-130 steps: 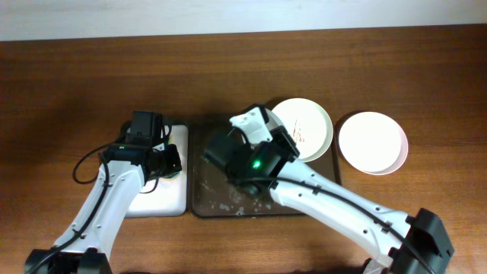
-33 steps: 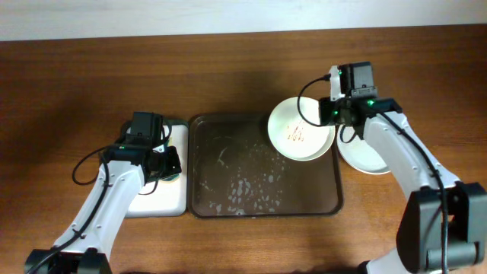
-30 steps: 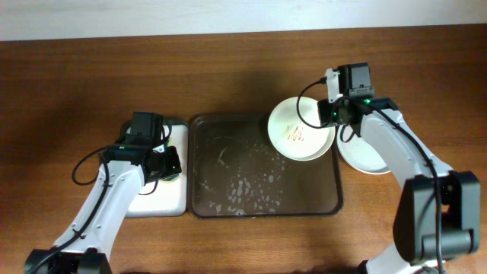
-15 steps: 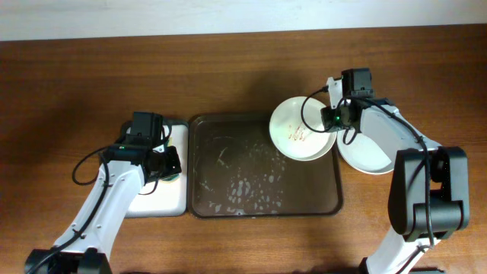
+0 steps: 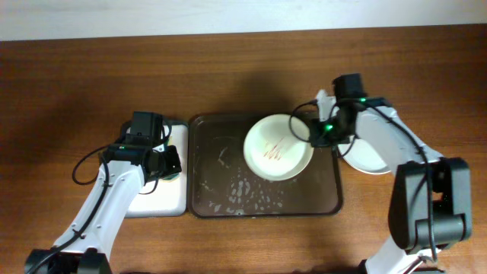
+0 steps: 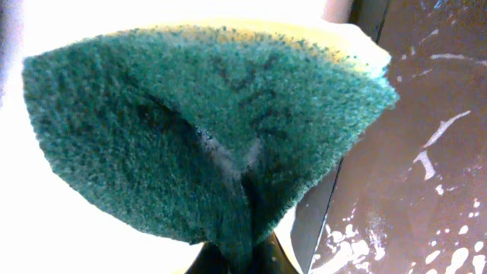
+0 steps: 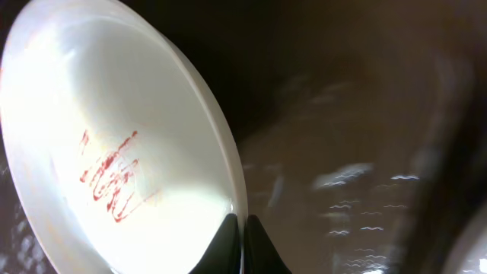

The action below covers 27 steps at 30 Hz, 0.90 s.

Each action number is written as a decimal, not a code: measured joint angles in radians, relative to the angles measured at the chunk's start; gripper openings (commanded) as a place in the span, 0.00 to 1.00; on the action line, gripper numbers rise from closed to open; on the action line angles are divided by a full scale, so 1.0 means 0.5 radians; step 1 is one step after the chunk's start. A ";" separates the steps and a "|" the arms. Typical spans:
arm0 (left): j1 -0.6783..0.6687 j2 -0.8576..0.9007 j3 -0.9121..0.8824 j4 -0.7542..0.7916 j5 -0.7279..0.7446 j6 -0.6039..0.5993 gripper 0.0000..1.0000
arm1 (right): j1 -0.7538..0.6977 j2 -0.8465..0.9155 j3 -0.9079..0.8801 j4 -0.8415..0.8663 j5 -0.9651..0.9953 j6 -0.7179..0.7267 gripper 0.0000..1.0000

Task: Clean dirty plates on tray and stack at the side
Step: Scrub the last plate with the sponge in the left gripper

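Clamps the thin rim of a dirty plate point(image 7: 114, 152) with the right gripper point(image 7: 242, 227), jaws drawn almost together on it; holds that plate out ahead of the fingertips, over the right half of the tray point(image 5: 228, 204); hard to tell whether lifted clear or resting on the tray floor. Red-brown sauce streaks point(image 7: 110, 171) at the plate's middle; otherwise smooth, glossy cream, round and shallow with a fine upturned edge. Beyond and beneath it, dark brown and rectangular with rounded corners and a raised rim, wet-looking and dotted with pale foam flecks point(image 5: 243, 186). Behind the right gripper, off the tray on the wooden desk point(image 5: 228, 68), a white plate point(image 5: 364, 161), partly hidden under the arm.

Squeezes a sponge point(image 6: 190, 129) in the left gripper point(image 6: 240, 259), folded into a wedge; coarse green scouring face outward, soft yellow foam along the far edge; directly below, a small white tray point(image 5: 163, 199), well apart from the dirty plate.

Looks like the step of presenting the dirty plate for scrubbing; streaks not yet wiped. Calls next for bringing the sponge across to the streaks with the rim grip kept firm; slick glaze and so narrow a pinch likely to let the plate slip or tip under pressure.
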<state>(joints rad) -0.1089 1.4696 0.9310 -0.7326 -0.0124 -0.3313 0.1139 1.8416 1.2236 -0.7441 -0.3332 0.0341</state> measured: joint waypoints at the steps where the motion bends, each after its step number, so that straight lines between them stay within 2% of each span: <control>1: 0.000 0.000 0.000 0.021 0.004 -0.001 0.00 | 0.091 0.000 -0.004 -0.003 -0.024 0.021 0.04; 4: -0.024 0.000 0.000 0.085 0.079 0.000 0.00 | 0.324 0.005 -0.043 0.034 -0.034 0.140 0.04; 9: -0.327 0.000 0.000 0.186 0.202 -0.002 0.00 | 0.508 0.096 -0.076 0.143 -0.032 0.317 0.04; 17: -0.733 0.073 0.000 0.407 0.282 -0.263 0.00 | 0.524 0.130 -0.076 0.144 -0.032 0.371 0.04; 23: -0.792 0.432 -0.001 0.760 0.587 -0.380 0.00 | 0.524 0.130 -0.076 0.144 -0.033 0.388 0.04; 27: -0.792 0.610 -0.001 0.870 0.703 -0.388 0.00 | 0.524 0.130 -0.076 0.144 -0.032 0.388 0.04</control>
<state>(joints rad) -0.5049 1.7748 0.9306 -0.2977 0.3389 -0.5255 0.3759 1.9068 1.1854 -0.6720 -0.3492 0.2283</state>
